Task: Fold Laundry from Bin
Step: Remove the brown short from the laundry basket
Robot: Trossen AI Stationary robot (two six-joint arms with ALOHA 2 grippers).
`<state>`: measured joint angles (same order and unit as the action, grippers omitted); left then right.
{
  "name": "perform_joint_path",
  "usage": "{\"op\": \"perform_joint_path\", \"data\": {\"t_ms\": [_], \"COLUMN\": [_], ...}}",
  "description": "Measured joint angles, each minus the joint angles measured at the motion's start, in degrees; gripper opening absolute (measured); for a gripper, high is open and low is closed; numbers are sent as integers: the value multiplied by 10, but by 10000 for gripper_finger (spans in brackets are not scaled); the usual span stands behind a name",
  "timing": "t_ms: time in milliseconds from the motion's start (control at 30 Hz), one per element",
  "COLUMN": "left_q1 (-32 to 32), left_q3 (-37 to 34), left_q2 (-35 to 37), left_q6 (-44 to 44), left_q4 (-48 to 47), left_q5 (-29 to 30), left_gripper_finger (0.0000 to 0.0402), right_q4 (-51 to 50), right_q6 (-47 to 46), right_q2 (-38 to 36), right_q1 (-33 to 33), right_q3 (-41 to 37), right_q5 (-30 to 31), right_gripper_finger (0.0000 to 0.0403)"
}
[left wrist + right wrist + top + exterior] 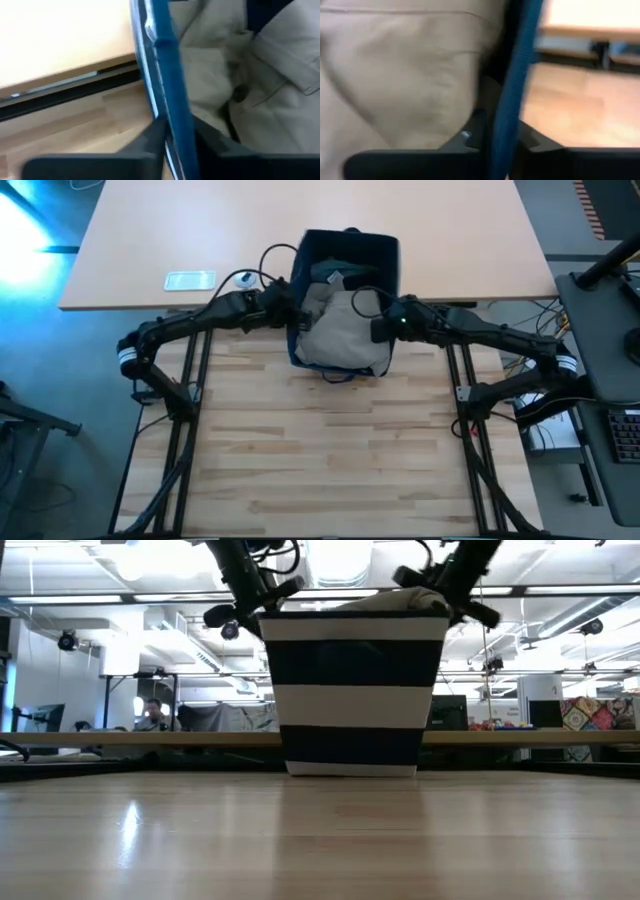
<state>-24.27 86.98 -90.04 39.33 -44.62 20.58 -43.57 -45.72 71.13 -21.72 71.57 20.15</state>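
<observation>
Dark claws (172,145) (502,145) pinching bin (345,250) rim

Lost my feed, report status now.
Left pincer and right pincer each shut on boxy navy-blue striped fabric bin rim. Beige cloth garment heaped on top. Nothing blocking.

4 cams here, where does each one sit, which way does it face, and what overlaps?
High: overhead, straight down; both arms reach the bin from opposite sides, beige garment spilling over its near rim.
Low: table height, level toward the room; striped bin front, arms entering from above.
Left wrist: on the left arm; left pincer closed on the bin's blue rim, beige cloth inside.
Right wrist: on the right arm; right pincer closed on the opposite rim.
Shared: all four show the bin; both wrist views show its rim and the beige garment.
</observation>
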Motion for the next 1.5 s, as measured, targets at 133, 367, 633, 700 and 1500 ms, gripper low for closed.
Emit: {"op": "perform_joint_path", "data": {"t_ms": [133, 367, 633, 700, 1500], "left_q1": [-14, -104, -201, -210, -219], "left_q3": [5, 42, 92, 115, 409], "left_q2": [16, 20, -37, -53, -195], "left_q6": [-20, -68, -85, -98, -159], "left_q4": [15, 40, 68, 62, -273], "left_q5": [1, -24, -124, -140, -186], "left_gripper_finger": [16, 4, 12, 26, 226], "right_q4": [9, 22, -76, -100, -213], "right_q6": [51, 142, 162, 166, 106], "right_q2": [44, 150, 284, 311, 337], "right_q1": [-11, -78, -167, -177, -225], "right_q3": [56, 210, 387, 423, 540], "right_q5": [32, 32, -31, -31, -142], "right_gripper_finger": [14, 11, 17, 28, 191]}}
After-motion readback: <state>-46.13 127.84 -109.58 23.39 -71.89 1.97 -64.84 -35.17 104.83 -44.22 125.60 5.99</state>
